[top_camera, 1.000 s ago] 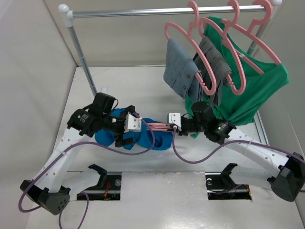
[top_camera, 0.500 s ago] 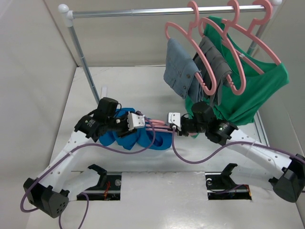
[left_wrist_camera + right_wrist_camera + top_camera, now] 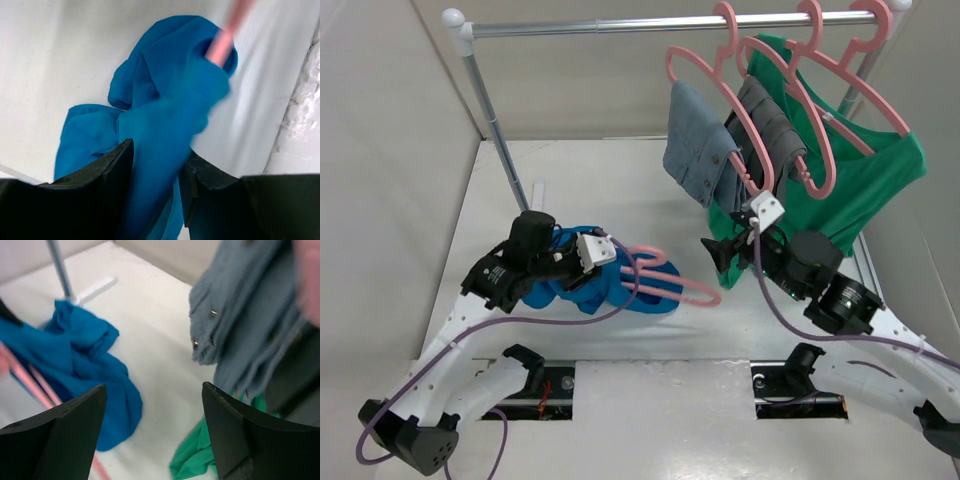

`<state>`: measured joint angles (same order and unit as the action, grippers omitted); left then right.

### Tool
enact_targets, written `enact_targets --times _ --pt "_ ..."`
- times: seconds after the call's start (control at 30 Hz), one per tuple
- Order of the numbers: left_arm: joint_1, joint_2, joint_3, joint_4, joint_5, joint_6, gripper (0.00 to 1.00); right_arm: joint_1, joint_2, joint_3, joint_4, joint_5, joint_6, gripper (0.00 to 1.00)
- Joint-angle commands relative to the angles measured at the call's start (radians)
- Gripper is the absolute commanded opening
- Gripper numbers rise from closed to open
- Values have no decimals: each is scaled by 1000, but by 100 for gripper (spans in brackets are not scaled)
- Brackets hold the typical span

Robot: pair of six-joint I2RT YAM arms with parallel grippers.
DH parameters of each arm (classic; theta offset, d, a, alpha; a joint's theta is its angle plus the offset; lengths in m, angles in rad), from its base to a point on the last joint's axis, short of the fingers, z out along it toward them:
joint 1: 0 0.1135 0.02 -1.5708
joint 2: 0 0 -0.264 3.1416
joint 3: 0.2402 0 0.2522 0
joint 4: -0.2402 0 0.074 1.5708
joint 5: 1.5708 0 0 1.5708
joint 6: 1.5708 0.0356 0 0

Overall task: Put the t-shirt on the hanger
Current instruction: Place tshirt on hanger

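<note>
White tabletop [image 3: 620, 190] under the clothes rail [image 3: 620, 25]. On the left, my left gripper [image 3: 612, 268] is pinched partway shut on a fold of the blue t-shirt [image 3: 165, 65]. The hanger [image 3: 685, 291] lies across that cloth, poking out rightward. My right gripper [image 3: 712, 252] hangs wide and empty, near its tip. I judge threading is underway; next I need a fresh hold on the hanger.

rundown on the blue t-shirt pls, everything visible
Bright blue t-shirt, soft cloth, crumpled in a heap on the white table, not spread out. A fold is pinched between the left tool's fingers. The pink hanger runs into the bunch and pokes out of it. Neck and sleeves can't be made out.
</note>
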<state>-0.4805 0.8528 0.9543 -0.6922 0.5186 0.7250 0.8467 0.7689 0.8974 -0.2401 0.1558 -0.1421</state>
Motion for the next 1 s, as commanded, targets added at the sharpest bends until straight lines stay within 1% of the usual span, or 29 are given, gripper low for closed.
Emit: enact_targets --times 0.0,0.03,0.1,0.13,0.2,0.23,0.33,0.4,0.43,0.5,0.57,0.6,0.63,0.7,0.77,0.8,0.9,0.93,0.97 --pt "-1 -29 -22 51 8 -96 0 54 -13 -17 -71 212 232 80" --pt "-1 -41 -31 51 8 -108 0 66 0 -17 -102 229 327 78" --pt "-1 -52 -31 65 -26 -128 0 121 12 -44 -145 263 436 76" --pt "-1 -52 -31 74 -37 -128 0 147 12 -81 -134 272 529 76" --pt "8 -52 -31 60 -37 -128 0 207 -16 -132 -67 312 582 74" --pt "8 -43 -31 60 -37 -128 0 257 -26 -181 14 324 596 74" --pt "8 -43 -17 50 -37 -118 0 284 -8 -207 58 334 607 74" --pt "8 -55 -5 68 -89 -136 0 284 39 -207 -5 321 660 74" --pt "8 -64 -5 98 -112 -148 0 284 40 -207 -27 321 683 74" --pt "8 -83 -5 128 -155 -198 0 322 20 -218 -51 330 738 74" --pt "8 -92 4 138 -190 -210 0 376 -41 -227 -70 419 795 73" --pt "8 -92 14 138 -190 -219 0 390 -58 -227 -97 451 858 73" --pt "8 -92 14 138 -190 -219 0 399 -69 -227 -108 505 881 73" --pt "8 -104 14 129 -181 -219 0 399 -69 -216 -139 537 926 73" --pt "8 -113 4 129 -181 -219 0 399 -31 -216 -139 548 987 73" --pt "8 -113 4 138 -190 -237 0 399 25 -207 -139 548 1007 73" --pt "8 -104 4 148 -200 -259 0 399 130 -198 -48 506 1021 73" --pt "8 -95 4 148 -200 -280 0 399 198 -175 -48 505 1033 73" --pt "8 -95 4 148 -210 -291 0 399 228 -160 -48 495 1044 72"
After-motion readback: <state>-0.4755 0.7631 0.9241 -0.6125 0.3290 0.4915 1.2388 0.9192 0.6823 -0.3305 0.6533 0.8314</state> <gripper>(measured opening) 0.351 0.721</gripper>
